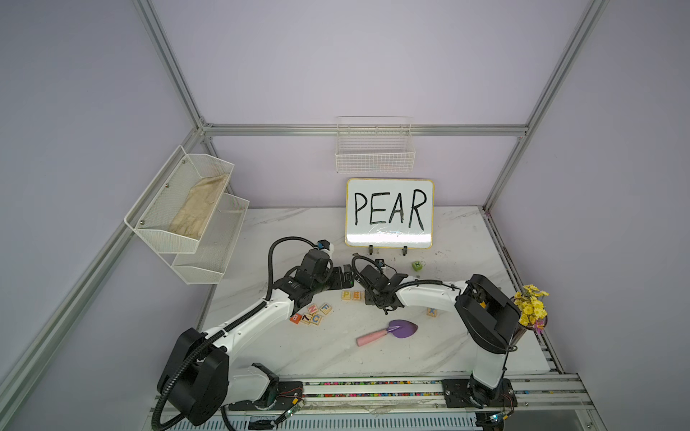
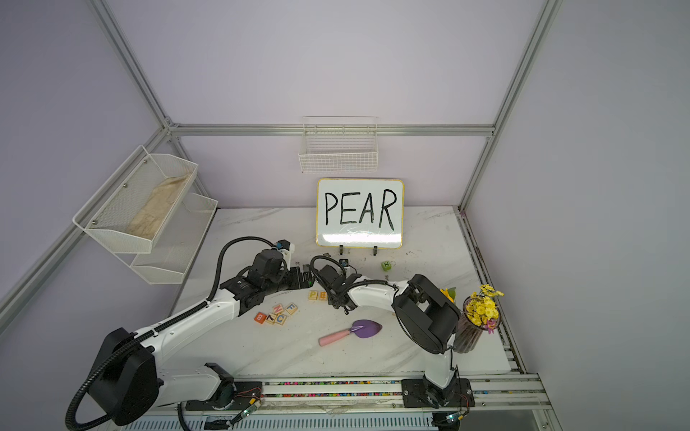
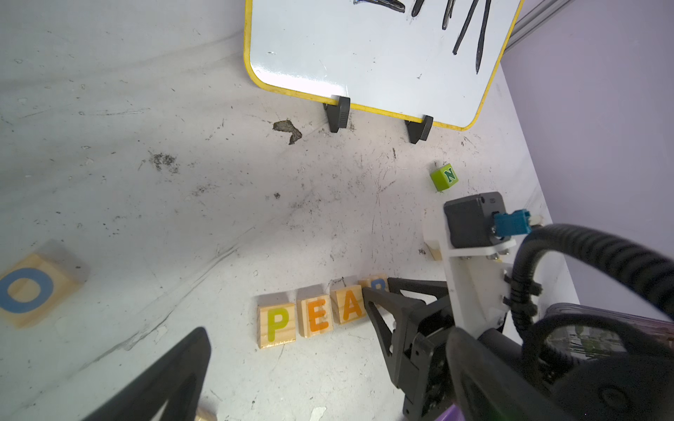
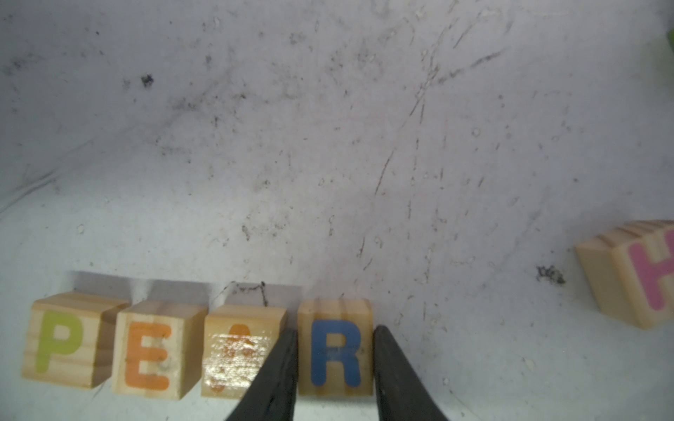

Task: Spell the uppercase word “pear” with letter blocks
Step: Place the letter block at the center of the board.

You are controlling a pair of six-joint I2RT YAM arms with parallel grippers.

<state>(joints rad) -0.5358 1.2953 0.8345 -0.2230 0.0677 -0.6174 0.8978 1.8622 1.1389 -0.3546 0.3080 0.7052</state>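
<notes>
R block point(image 4: 335, 350) sits clamped in the right tool point(image 4: 335, 330): 1 black finger point(image 4: 281, 368) is wedged between it and the A block point(image 4: 237, 350), the other lies flat on its outer side. It is the end piece of the letter blocks point(image 3: 316, 317), 4 in 1 row on the bench point(image 1: 317, 354): P block point(image 4: 62, 342), E block point(image 4: 151, 353), A, R, side by side with slim gaps. The row's long axis runs across the bench, parallel to the lower edge of the whiteboard point(image 1: 389, 212), with P at the robot's left end and R at the right. Letters face up, tops toward the whiteboard, which reads PEAR. In both top views only P and E show; the right wrist hides the rest. Left tool point(image 1: 345, 278) sits on the whiteboard side of the P end, apart from the blocks, jaws spread wide, nothing between them. Outward: 1 H block point(image 4: 638, 273) past the R end, apart; 1 O block point(image 3: 27, 289) well past the P end; 1 green N cube point(image 1: 417, 265) between row and whiteboard, off to the right; 1 X block point(image 1: 432, 311) by the right arm; 1 cluster point(image 1: 313, 313) of 5 cubes near the left arm, 4 wooden and 1 orange B; 1 purple trowel point(image 1: 388, 331) with a pink handle, nearer the robot than the row.
</notes>
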